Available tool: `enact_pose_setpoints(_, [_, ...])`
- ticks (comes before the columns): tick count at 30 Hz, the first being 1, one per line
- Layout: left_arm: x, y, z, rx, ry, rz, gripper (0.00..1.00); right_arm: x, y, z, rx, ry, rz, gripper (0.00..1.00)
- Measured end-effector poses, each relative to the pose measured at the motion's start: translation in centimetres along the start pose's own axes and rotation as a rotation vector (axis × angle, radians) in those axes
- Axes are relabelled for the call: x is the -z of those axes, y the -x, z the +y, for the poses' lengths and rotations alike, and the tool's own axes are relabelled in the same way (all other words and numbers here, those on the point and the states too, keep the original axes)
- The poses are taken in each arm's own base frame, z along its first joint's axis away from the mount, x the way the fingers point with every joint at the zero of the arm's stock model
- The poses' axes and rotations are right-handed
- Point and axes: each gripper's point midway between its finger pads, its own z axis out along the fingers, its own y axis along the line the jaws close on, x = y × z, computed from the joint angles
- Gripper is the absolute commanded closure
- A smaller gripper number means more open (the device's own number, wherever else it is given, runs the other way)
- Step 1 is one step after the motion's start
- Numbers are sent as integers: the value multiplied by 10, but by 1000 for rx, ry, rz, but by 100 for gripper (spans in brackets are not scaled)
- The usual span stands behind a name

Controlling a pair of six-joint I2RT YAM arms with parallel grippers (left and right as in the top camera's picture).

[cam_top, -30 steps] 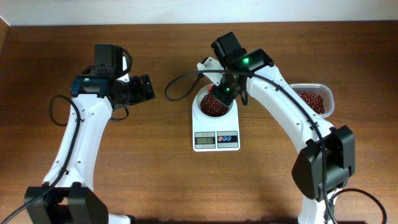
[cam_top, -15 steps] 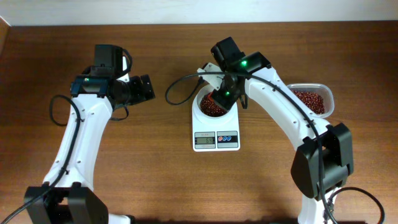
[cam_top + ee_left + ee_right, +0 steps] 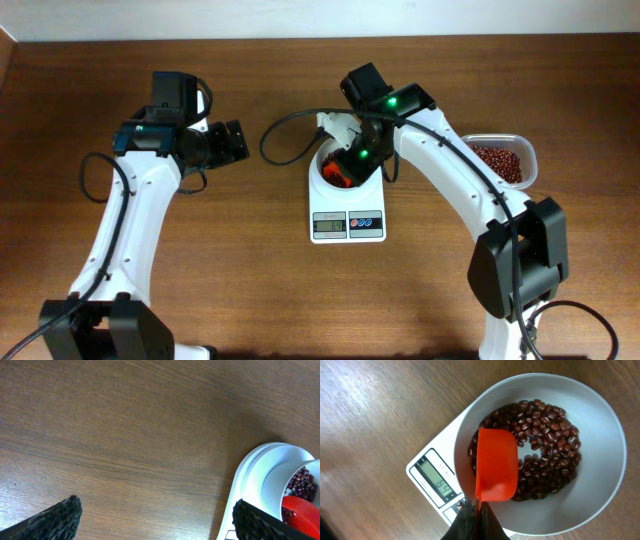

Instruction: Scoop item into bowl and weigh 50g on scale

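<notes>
The white bowl (image 3: 322, 174) (image 3: 600, 480) stands on the white scale (image 3: 347, 226) (image 3: 427, 477) and holds a heap of dark red-brown beans (image 3: 547, 455) (image 3: 330, 160). My right gripper (image 3: 352, 160) (image 3: 476, 510) is shut on the handle of an orange-red scoop (image 3: 495, 467) (image 3: 340, 177), whose bowl is turned over above the beans inside the white bowl. The scale's display shows digits I cannot read for sure. My left gripper (image 3: 233, 141) (image 3: 155, 520) is open and empty above bare wood left of the scale; the bowl (image 3: 272, 485) and scoop (image 3: 300, 515) show at its right edge.
A clear plastic tub (image 3: 505, 160) with more beans sits at the right of the table, beyond the right arm. A black cable (image 3: 285, 135) loops from the right arm over the wood left of the bowl.
The right gripper has turned the scoop over in the bowl; its orange back now shows above the beans. The left arm has not moved.
</notes>
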Motion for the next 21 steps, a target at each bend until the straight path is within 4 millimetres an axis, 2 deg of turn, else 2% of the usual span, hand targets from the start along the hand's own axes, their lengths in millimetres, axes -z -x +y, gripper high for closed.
enact_pose_setpoints(8, [0,0,0,0,1,0,1,6,4,5,-75,113,-49,96])
enact_pose_setpoints(16, [0,0,0,0,0,0,1,25,4,-18,-227,242,-139,96])
enact_pose_setpoints(21, [0,0,0,0,1,0,1,39,7,-25,-280,338,-206,96])
